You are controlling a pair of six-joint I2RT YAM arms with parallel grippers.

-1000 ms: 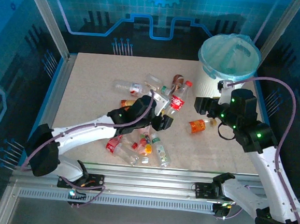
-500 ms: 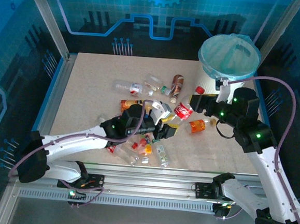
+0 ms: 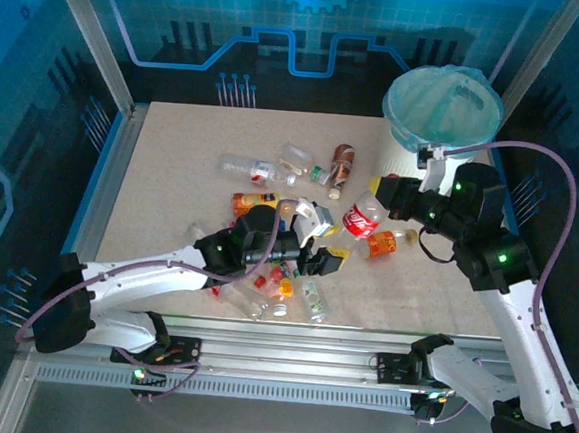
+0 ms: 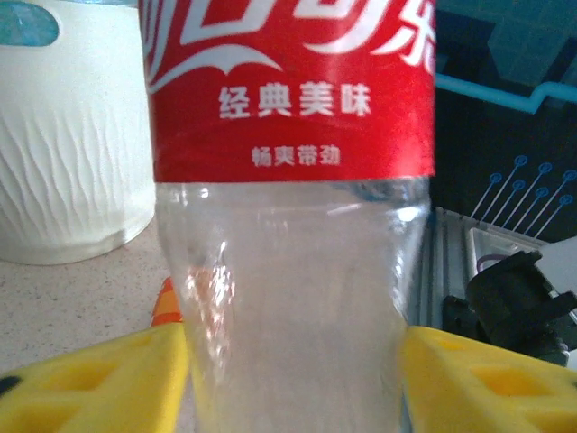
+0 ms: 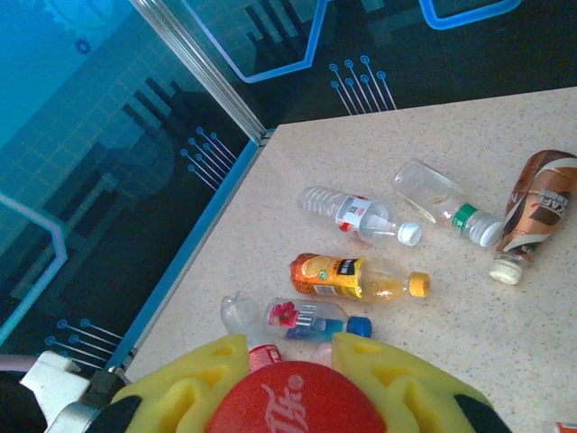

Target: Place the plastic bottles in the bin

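1. While the right gripper [image 5: 288,350] is clenched just below the red cap of the red-label bottle [image 5: 293,406], its yellow fingers [image 5: 194,388] press the neck from both sides.
2. From above, the red-label bottle [image 3: 361,220] lies slantwise between the two grippers, right of the table's middle. Its cap end points toward the right gripper [image 3: 379,197] and its clear base toward the left gripper [image 3: 328,258].
3. In the left wrist view, the left gripper [image 4: 293,361] has a yellow finger on either side of the bottle's clear lower part, below the red label [image 4: 288,117]. Each finger edge meets the bottle's outline, but I cannot tell whether they squeeze it or have let go.
4. The bin [image 3: 405,125], white with a light blue bag over its rim, stands at the far right corner of the table [image 3: 174,157], just beyond the right gripper. The red-label bottle is outside it, near its wall.
5. More bottles lie on the table:
   - an orange-label bottle [image 3: 380,244] lies just beside the held one;
   - an orange juice bottle [image 5: 356,275], a pink-label bottle [image 5: 297,316] with a blue cap, a white-capped clear bottle [image 5: 356,212], a green-capped clear bottle [image 5: 446,203] and a brown bottle [image 5: 536,212] lie farther left.
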